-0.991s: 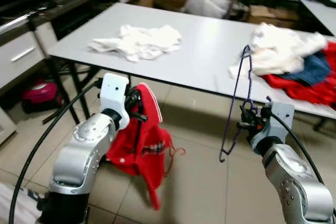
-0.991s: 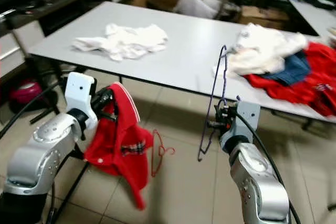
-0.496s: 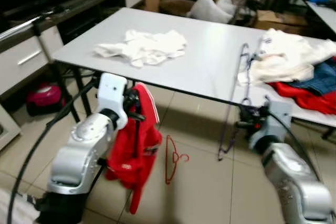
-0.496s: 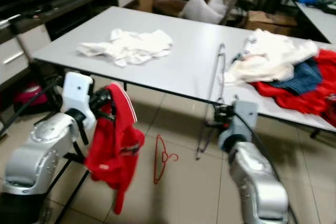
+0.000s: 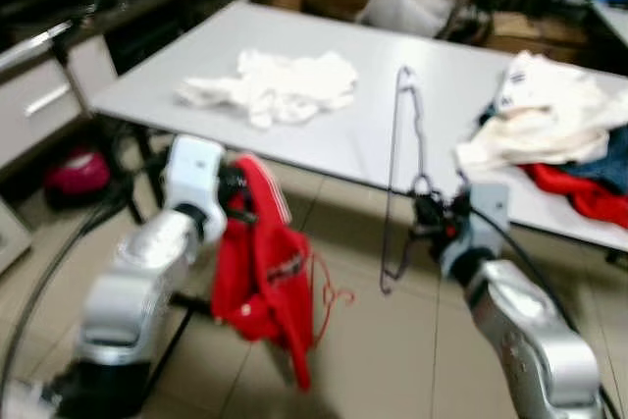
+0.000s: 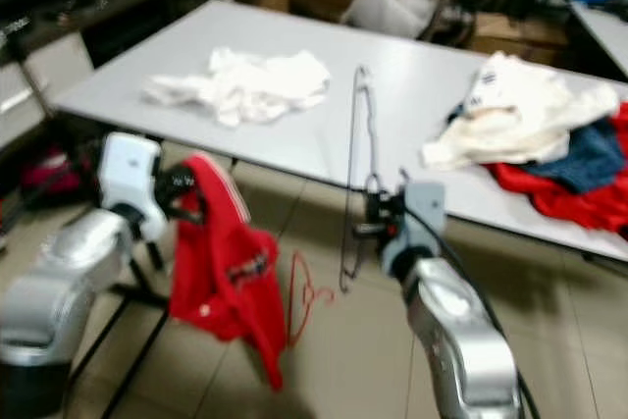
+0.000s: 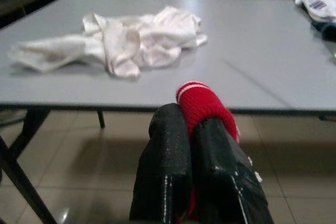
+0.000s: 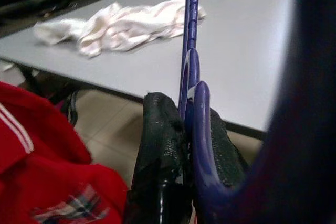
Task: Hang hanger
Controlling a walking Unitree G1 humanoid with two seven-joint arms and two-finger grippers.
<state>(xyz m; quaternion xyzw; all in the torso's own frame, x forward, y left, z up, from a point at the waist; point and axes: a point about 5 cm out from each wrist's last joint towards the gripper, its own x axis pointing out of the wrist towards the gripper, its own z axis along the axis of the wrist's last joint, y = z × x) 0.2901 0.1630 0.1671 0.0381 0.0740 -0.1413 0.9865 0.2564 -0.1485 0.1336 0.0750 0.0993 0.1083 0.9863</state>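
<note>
Holding blue hanger (image 5: 404, 174) upright near its hook, right gripper (image 8: 181, 124) fingers pinched on wire; frame hangs free at 12 o'clock, clear of table (image 5: 343, 115), likely for threading. Left gripper (image 7: 191, 145) clamps red garment (image 5: 263, 277) by collar at 9 o'clock, body dangling. Red hanger (image 6: 302, 296) lies on floor.

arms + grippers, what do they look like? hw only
Silver rounded arm shells, a white boxy wrist block on the left arm, a grey one on the right arm. Black cables trail from both. Left gripper and right gripper have long black textured fingers.
</note>
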